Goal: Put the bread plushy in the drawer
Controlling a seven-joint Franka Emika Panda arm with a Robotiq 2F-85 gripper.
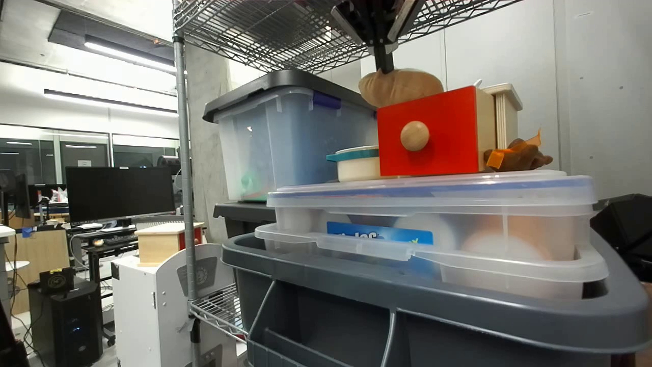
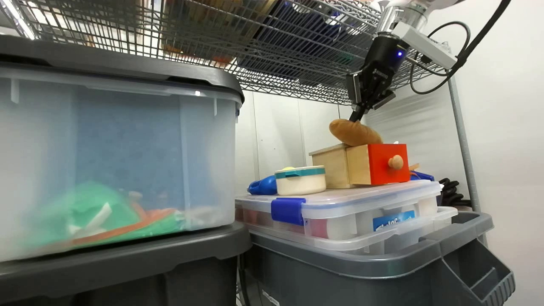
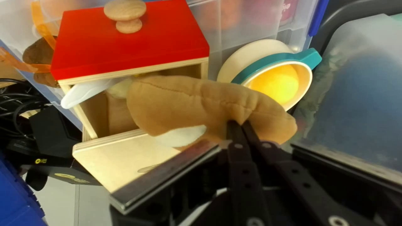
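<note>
The golden-tan bread plushy [image 3: 182, 103] is pinched near one end by my gripper [image 3: 240, 124], whose dark fingers are shut on its fabric. The drawer [image 3: 135, 40], with its red front and round wooden knob, stands pulled out of its light-wood housing [image 2: 329, 161]. In the wrist view the plushy's far end lies across the drawer's opening, while the pinched end sticks out past its side. In both exterior views the plushy [image 1: 402, 87] [image 2: 355, 132] is tilted, its lower end at the drawer's top edge. Whether it touches the edge I cannot tell.
A white spoon-like item [image 3: 89, 91] pokes out of the drawer. Beside it sits a cream pot [image 2: 301, 182] with a teal rim. A brown-orange plush [image 1: 522, 153] lies on the other side. A clear bin [image 1: 295, 137] stands near, and a wire shelf [image 2: 255, 55] hangs above.
</note>
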